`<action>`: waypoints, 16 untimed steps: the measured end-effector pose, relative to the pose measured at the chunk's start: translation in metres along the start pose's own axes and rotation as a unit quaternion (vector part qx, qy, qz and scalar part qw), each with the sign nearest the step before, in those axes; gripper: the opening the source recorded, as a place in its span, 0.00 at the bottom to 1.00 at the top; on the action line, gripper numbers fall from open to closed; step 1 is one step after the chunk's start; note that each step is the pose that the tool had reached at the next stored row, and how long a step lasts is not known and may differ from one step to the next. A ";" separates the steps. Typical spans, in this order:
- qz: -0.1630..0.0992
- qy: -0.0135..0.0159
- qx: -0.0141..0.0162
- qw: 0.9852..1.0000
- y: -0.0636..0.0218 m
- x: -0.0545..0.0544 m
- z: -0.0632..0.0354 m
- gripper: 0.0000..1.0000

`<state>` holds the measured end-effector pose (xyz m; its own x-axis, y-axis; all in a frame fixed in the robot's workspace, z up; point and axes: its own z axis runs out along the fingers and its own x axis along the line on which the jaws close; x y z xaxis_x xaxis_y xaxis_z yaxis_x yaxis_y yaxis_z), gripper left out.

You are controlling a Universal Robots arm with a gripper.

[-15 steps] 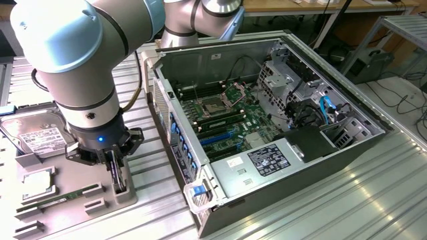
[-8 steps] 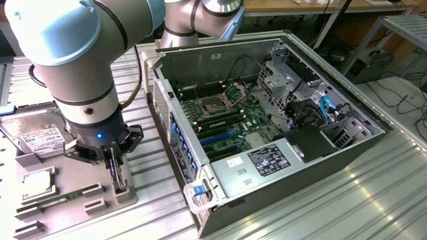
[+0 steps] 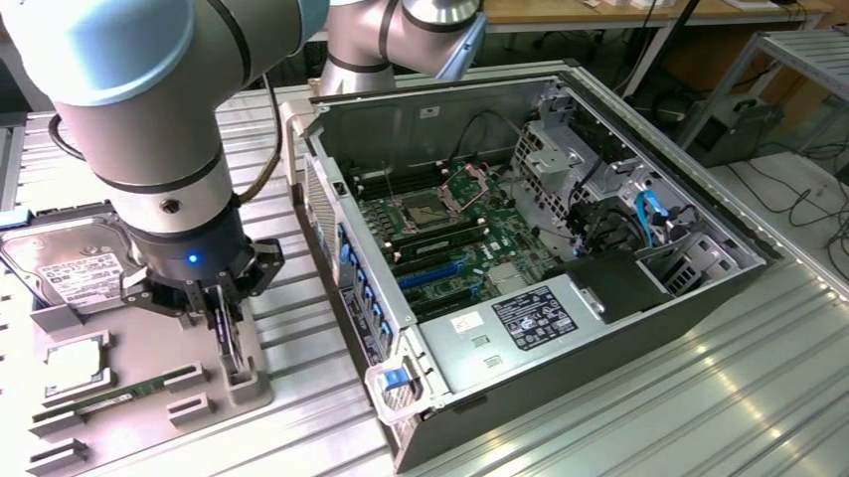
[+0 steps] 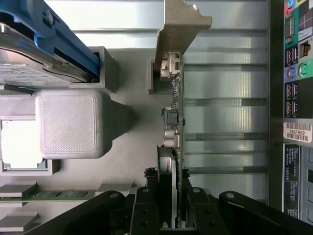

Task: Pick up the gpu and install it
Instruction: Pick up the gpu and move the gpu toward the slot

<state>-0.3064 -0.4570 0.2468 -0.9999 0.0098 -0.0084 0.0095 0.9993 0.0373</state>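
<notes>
1. The gpu (image 3: 234, 343) stood upright on its long edge in a slot at the edge of the grey holder (image 3: 146, 328) nearest the exterior view's right.
2. In the wrist view the gpu (image 4: 177, 122) showed edge-on, with small components along its board. Its silver bracket (image 4: 180, 24) was at the end farthest from the jaws.
3. The jaws were clenched on the gpu's upper edge, one finger (image 4: 145, 210) against each face of the card.
4. The arm (image 3: 133, 119) came straight down onto the holder, with a blue light glowing on its wrist.
5. A hard drive (image 3: 74, 263) with a white label sat in the holder's far corner, toward the exterior view's left of the gpu.
6. A square silver processor (image 3: 74, 363) lay in a recess of the holder nearer the camera than the hard drive.
7. A narrow green memory stick (image 3: 133, 391) lay in the holder in front of the processor, close to the holder's front edge.
8. An open computer case (image 3: 637, 129) lay just beside the holder on the exterior view's right, its green motherboard (image 3: 438, 229) exposed.
9. In the wrist view the case's rear port panel (image 4: 296, 73) faced the holder across a bare strip of the desk.
10. Holder and case both rested on the ribbed metal desk (image 3: 663, 397).
</notes>
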 end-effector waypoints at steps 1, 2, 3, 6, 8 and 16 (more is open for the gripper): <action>0.000 0.000 0.000 1.000 0.0001 0.000 -0.0016 0.27; 0.000 0.000 0.000 1.000 0.0001 0.000 -0.0031 0.27; 0.000 0.000 0.000 1.000 0.0002 0.000 -0.0057 0.27; 0.000 0.000 0.000 1.000 0.0004 0.000 -0.0106 0.27; 0.000 0.000 0.000 1.000 0.0006 0.000 -0.0147 0.27; 0.000 0.000 0.000 1.000 0.0011 0.000 -0.0298 0.27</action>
<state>-0.3063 -0.4569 0.2766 -0.9999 0.0098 -0.0084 0.0095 0.9993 0.0372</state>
